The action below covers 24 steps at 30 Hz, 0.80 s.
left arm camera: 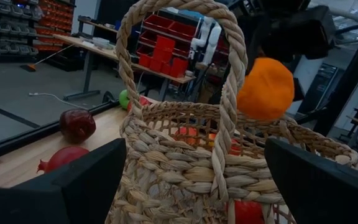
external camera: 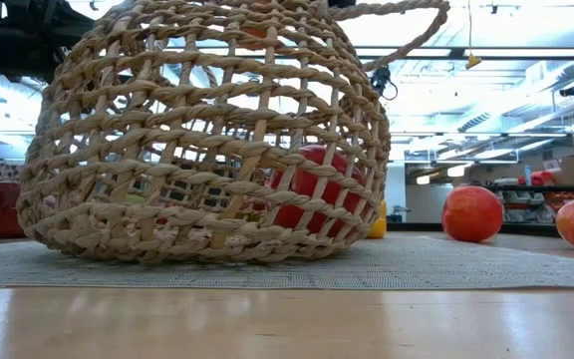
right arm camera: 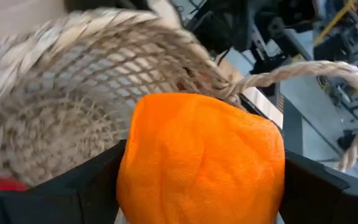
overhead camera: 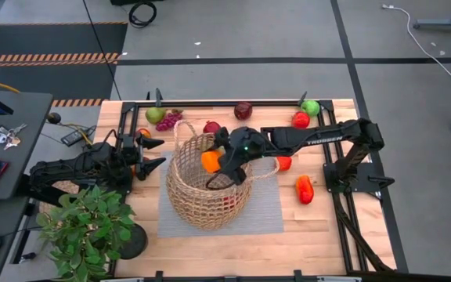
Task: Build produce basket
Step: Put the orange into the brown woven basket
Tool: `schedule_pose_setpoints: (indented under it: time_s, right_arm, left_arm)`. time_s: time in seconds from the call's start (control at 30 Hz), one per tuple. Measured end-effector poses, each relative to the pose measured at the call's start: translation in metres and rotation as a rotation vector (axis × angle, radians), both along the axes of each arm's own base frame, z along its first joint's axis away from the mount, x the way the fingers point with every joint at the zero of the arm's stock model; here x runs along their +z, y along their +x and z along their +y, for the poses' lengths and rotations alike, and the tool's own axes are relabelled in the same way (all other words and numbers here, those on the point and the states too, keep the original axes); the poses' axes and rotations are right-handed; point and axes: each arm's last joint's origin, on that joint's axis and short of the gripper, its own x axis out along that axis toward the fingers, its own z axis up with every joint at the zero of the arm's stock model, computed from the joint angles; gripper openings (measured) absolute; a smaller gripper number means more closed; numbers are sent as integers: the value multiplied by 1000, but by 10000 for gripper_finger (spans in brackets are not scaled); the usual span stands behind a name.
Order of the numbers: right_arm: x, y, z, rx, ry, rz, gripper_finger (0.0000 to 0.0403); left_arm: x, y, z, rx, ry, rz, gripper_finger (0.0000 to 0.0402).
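Observation:
The tan wicker basket [overhead camera: 202,192] rests by its bottom on a grey mat [overhead camera: 265,215] at mid-table. A red piece [external camera: 312,189] lies inside it. My right gripper [overhead camera: 216,162] is shut on an orange fruit [right arm camera: 201,155] just above the basket's mouth; the fruit also shows in the left wrist view [left arm camera: 266,87]. My left gripper [overhead camera: 153,153] is open and empty at the basket's left side, its fingers standing just short of a loop handle [left arm camera: 229,93] without touching it. My right gripper pinches the orange fruit between its two fingers, one on each opposite side [right arm camera: 129,180]. The fingers slant down from the table's right side. The fruit is lifted clear, over the basket's open mouth.
Loose produce lies around: a green pear [overhead camera: 155,115], purple grapes [overhead camera: 169,121], a dark maroon piece [overhead camera: 243,110], red pieces [overhead camera: 211,127] [overhead camera: 301,119] [overhead camera: 284,163] [overhead camera: 304,189] and a green piece [overhead camera: 311,107]. A leafy potted plant [overhead camera: 84,227] stands at the near left.

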Motion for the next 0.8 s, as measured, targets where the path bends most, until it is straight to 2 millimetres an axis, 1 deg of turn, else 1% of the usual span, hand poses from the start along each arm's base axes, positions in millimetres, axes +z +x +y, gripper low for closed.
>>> schedule_pose_setpoints:
  time_s: [0.07,0.17,0.23,0.27,0.37,0.43,0.5,0.57,0.7,0.8]
  right_arm:
    - [2,2,-7,-32,11,-30,344]
    - [9,5,-16,-55,-49,-107,344]
    - [10,12,-22,-54,-75,-178,344]
    - [7,15,-24,-56,-78,-197,344]
    - [-16,26,-28,-45,-69,-153,344]
    - [-33,32,-29,-34,-22,-95,344]
    - [-49,39,-29,-17,25,-49,344]
    - [-62,42,-24,8,58,0,344]
    - [-74,45,-19,24,68,50,344]
    - [-80,41,-20,8,63,119,344]
  left_arm:
    - [0,0,0,0,0,0,389]
    - [0,0,0,0,0,0,389]
    - [0,0,0,0,0,0,389]
    - [0,0,0,0,0,0,389]
    - [0,0,0,0,0,1,389]
    - [0,0,0,0,0,-1,389]
    - [0,0,0,-1,0,0,389]
    - [0,0,0,0,0,0,389]
    - [0,0,0,0,0,0,389]
    - [0,0,0,0,0,-2,389]
